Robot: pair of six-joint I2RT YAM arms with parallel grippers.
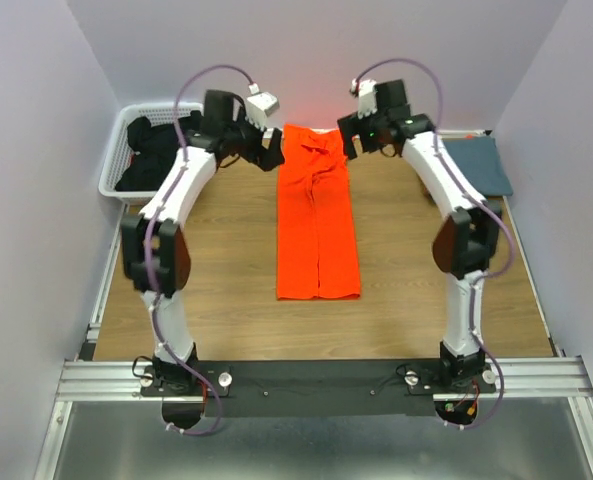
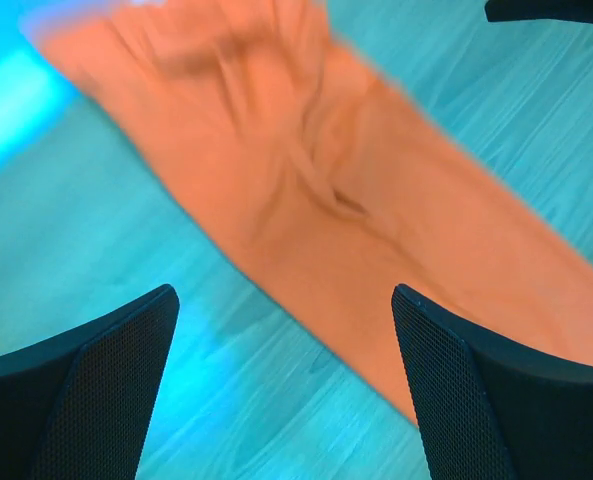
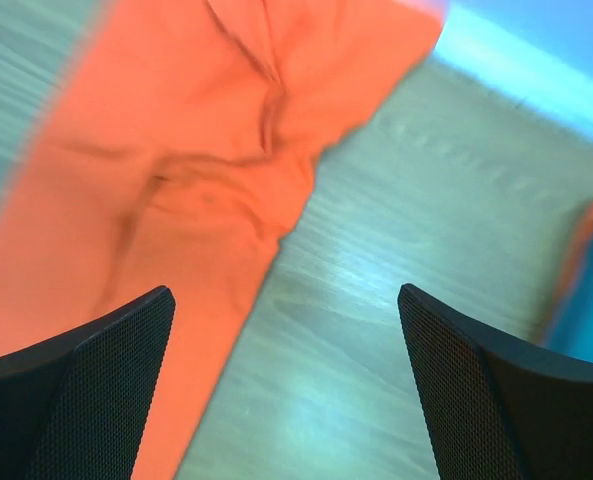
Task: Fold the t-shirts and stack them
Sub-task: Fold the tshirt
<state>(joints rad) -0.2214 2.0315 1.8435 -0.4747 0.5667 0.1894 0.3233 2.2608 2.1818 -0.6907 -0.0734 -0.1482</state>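
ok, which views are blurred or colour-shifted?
Top external: sharp, red glow on the back wall above the orange trousers. Left wrist: motion blur, table tinted cyan, left tool's fingers sharp. Right wrist: trousers and table blurred, right tool's fingers sharp.

Long folded bright orange cloth trousers (image 1: 318, 215): centre of wooden table (image 1: 226, 300), bare wood both sides. White plastic basket (image 1: 109, 178): far-left corner. Folded slate blue-grey t-shirt (image 1: 479, 163): far-right edge

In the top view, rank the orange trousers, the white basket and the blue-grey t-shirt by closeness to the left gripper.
1. Orange trousers, just right of the left gripper.
2. White basket, far left.
3. Blue-grey t-shirt, far right.
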